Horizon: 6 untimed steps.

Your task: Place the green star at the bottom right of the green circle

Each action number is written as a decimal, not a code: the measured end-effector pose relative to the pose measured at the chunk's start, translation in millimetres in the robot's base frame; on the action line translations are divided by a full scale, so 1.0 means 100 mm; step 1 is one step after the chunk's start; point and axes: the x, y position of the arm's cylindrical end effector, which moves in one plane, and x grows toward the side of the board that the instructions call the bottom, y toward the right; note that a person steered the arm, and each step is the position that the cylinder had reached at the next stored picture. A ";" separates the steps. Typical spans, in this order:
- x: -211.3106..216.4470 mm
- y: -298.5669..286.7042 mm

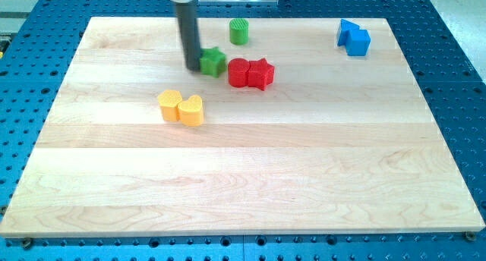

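The green star (213, 61) lies on the wooden board in the upper middle of the view. The green circle (239, 31) stands above and to the right of it, near the board's top edge. My tip (194, 66) is at the star's left side, touching or almost touching it. The rod rises from there to the view's top. A red circle (238, 72) and a red star (260, 73) sit together just right of the green star, very close to it.
Two yellow blocks, one a heart (191, 110) and one (171, 105) beside it, lie below and left of my tip. Two blue blocks (353, 37) sit at the board's top right. The board (250, 177) rests on a blue perforated table.
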 end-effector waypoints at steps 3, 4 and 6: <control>0.51 0.07; 0.17 0.23; -0.37 0.63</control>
